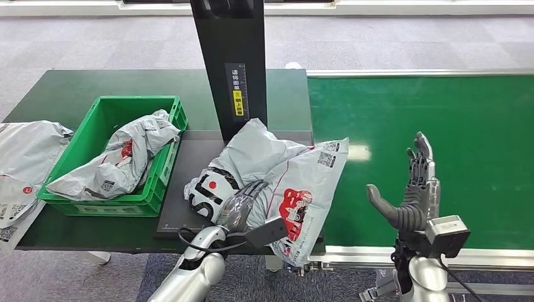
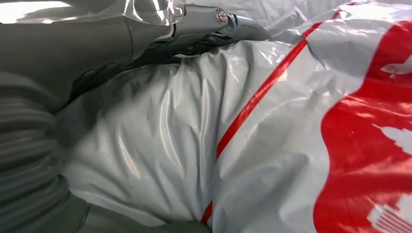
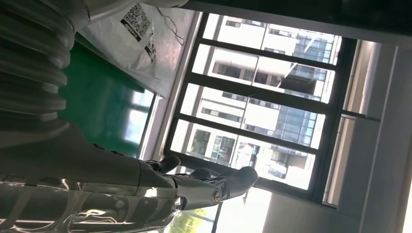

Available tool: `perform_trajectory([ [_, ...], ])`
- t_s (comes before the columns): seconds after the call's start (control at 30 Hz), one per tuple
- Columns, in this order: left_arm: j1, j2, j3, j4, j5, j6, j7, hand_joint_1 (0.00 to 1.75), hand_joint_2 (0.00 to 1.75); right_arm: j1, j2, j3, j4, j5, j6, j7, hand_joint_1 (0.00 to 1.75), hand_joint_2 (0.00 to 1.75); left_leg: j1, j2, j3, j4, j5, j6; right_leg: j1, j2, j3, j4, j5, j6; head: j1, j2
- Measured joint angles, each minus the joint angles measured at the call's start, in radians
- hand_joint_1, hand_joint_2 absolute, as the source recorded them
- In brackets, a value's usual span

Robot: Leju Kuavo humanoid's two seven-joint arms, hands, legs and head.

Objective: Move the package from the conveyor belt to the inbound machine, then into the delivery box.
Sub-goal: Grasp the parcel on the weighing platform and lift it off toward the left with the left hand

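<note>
The package (image 1: 286,176) is a grey plastic mailer bag, crumpled and puffed, with a large red printed emblem, a thin red stripe, black-and-white lettering at its near left end and a QR-coded label by its far right corner. It lies across the dark platform (image 1: 189,163) of the inbound machine, just in front of the black upright column (image 1: 232,56); its right part overhangs onto the green conveyor belt (image 1: 441,126) and its lower corner hangs past the near edge.

The left hand (image 1: 242,204) rests on the package at its near side — fingers laid over the film; the left wrist view shows the thumb and fingers pressed against the grey film (image 2: 160,145), so the hand grips the bag. The right hand (image 1: 412,195) is raised above the belt, upright, fingers spread and holding nothing, well apart from the package.

Surroundings: a green delivery box (image 1: 165,170) sits on the dark green tabletop (image 1: 75,85) just left of the platform, already containing a similar grey bag (image 1: 123,160). Another grey bag (image 1: 22,163) lies at the tabletop's left edge, outside the box. The column stands directly behind the package — between box and belt.
</note>
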Motion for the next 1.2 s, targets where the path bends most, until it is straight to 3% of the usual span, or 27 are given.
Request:
perform_trajectory([
  [0.17, 0.009, -0.003, 0.049, 0.000, 0.028, 0.019, -0.049, 1.75, 1.75, 0.012, 0.011, -0.019, -0.006, 0.002, 0.008, 0.000, 0.00, 1.75, 0.000, 0.002, 0.001, 0.000, 0.006, 0.001, 0.000, 0.002, 0.000, 0.000, 0.007, -0.007, 0.000, 0.000],
  [0.37, 0.030, -0.006, 0.115, -0.033, 0.073, 0.034, -0.107, 1.75, 1.75, 0.028, 0.017, -0.030, -0.009, 0.002, 0.012, 0.000, 0.00, 1.75, 0.000, 0.003, 0.001, 0.000, 0.006, 0.001, 0.000, 0.003, -0.002, 0.000, 0.006, -0.008, 0.000, 0.000],
  [0.5, 0.041, -0.006, 0.135, -0.052, 0.092, 0.064, -0.153, 1.75, 0.00, 0.030, 0.018, -0.032, -0.010, 0.001, 0.014, 0.000, 0.00, 1.75, 0.001, 0.003, 0.001, 0.000, 0.005, -0.001, 0.000, 0.003, -0.003, 0.000, 0.005, -0.008, 0.000, 0.000],
  [0.67, 0.075, 0.003, 0.153, -0.109, 0.142, 0.153, -0.280, 1.75, 0.00, 0.030, 0.018, -0.039, -0.010, -0.003, 0.016, 0.000, 0.00, 1.75, 0.001, 0.003, -0.003, 0.000, 0.005, -0.001, 0.001, 0.003, -0.007, 0.001, 0.004, -0.008, 0.000, 0.000],
  [0.93, 0.150, 0.029, 0.161, -0.305, 0.250, 0.422, -0.544, 1.75, 0.00, 0.028, 0.018, -0.041, -0.010, -0.024, 0.009, 0.000, 0.00, 1.75, 0.001, 0.003, -0.010, 0.000, 0.005, -0.001, 0.001, 0.003, -0.014, 0.001, 0.004, -0.008, 0.000, 0.000],
  [1.1, 0.178, 0.043, 0.158, -0.441, 0.295, 0.525, -0.652, 1.75, 0.00, 0.027, 0.018, -0.041, -0.010, -0.037, 0.000, 0.000, 0.00, 1.75, 0.001, 0.002, -0.013, 0.000, 0.005, -0.001, 0.001, 0.003, -0.017, 0.001, 0.004, -0.008, 0.000, 0.000],
  [1.2, 0.192, 0.050, 0.154, -0.538, 0.274, 0.553, -0.667, 1.75, 0.00, 0.025, 0.018, -0.041, -0.009, -0.038, -0.002, 0.000, 0.00, 1.75, 0.001, 0.003, -0.014, 0.000, 0.005, -0.001, 0.001, 0.003, -0.017, 0.001, 0.004, -0.008, 0.000, 0.000],
])
